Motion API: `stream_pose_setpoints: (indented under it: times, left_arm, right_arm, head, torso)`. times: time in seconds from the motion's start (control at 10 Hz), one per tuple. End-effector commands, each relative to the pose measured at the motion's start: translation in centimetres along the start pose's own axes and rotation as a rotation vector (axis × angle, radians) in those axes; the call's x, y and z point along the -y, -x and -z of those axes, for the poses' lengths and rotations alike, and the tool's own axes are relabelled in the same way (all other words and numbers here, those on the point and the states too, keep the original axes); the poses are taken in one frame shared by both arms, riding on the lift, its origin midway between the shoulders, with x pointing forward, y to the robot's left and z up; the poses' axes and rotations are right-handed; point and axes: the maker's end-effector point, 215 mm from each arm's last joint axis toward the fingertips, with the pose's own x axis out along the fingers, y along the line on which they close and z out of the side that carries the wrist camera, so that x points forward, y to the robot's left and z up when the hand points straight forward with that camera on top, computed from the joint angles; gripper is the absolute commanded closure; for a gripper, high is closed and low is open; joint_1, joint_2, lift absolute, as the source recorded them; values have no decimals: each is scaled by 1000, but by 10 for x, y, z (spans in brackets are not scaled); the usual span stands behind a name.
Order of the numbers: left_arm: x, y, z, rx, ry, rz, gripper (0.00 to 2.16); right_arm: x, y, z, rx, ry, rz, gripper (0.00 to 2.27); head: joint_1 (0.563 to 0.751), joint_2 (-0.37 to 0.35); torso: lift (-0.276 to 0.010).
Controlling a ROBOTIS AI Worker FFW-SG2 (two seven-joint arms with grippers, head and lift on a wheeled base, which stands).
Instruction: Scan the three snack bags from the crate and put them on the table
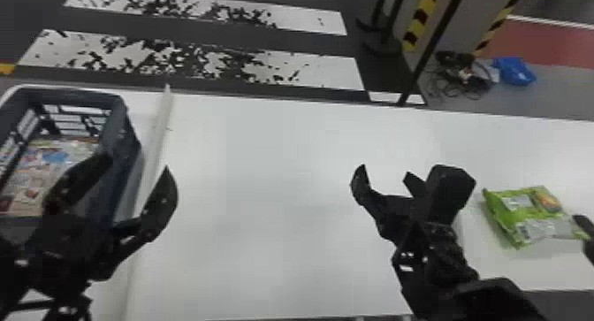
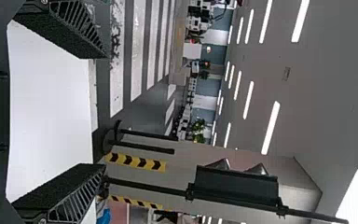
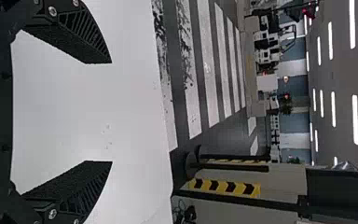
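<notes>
Hovering on the robot's left: the left gripper [image 1: 135, 163], black and two-fingered, one finger showing in front of the crate's wall, the other over the table beside it.
Left pincer: wide apart, folks! The wrist view has its ribbed black fingers [image 2: 70, 191] well spread, white tabletop showing through the gap.
Over the table's right half: the right gripper [image 1: 389, 172], black too, aimed out across the work area.
Right pincer: also spread wide, its ribbed fingers [image 3: 81, 186] framing more white tabletop.
Crate: dark blue-grey plastic with slatted walls [image 1: 126, 134], at the left end of the table, and down inside it, a colourful layer of printed packs [image 1: 48, 165], too blurred to count or sort.
Snack bag: there's a bright green one [image 1: 508, 209] with silvery patches, lying flat on the table, to the right of the right gripper and apart from it.
Far right edge: a dark object [image 1: 588, 231] cut off by the border, right by the bag's corner; what it is, I can't tell.
Table: long and white [image 1: 274, 187], a raised white strip [image 1: 161, 121] running between crate and open surface.
Floor beyond: bold white crossing stripes [image 1: 309, 70], tangled cables [image 1: 464, 77] and a blue item [image 1: 517, 72].
</notes>
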Motion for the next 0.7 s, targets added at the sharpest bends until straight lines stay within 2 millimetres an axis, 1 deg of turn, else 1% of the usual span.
stream_pose_setpoints:
  times: [0.0, 0.1, 0.2, 0.3, 0.4, 0.5, 0.6]
  left_arm:
    - [-4, -3, 8, -15, 17, -22, 29]
    - [-8, -4, 14, -37, 25, -42, 29]
    - [-14, -1, 20, -61, 32, -56, 29]
    - [-29, 4, 27, -121, 52, -87, 29]
    - [-52, 9, 31, -203, 73, -123, 29]
    - [-74, 9, 9, -207, 81, -164, 29]
    - [-94, 6, -10, -212, 84, -205, 29]
  right_arm:
    - [-28, 24, -5, 67, 22, -28, 127]
    - [-34, 35, -7, 91, 18, -31, 127]
    - [-35, 43, -8, 106, 6, -32, 127]
    - [-34, 45, -6, 103, 12, -32, 127]
    - [-35, 47, -8, 106, 14, -35, 127]
    - [-40, 48, -8, 111, 29, -44, 127]
    - [-45, 50, -11, 125, 33, -54, 127]
  head:
    - [695, -104]
    - [695, -86]
    - [695, -62]
    - [695, -47]
    - [695, -30]
    - [695, -16]
    - [695, 19]
  torso:
    - [-94]
    - [-94]
    - [-94]
    - [-94]
    - [-94]
    - [-94]
    - [-94]
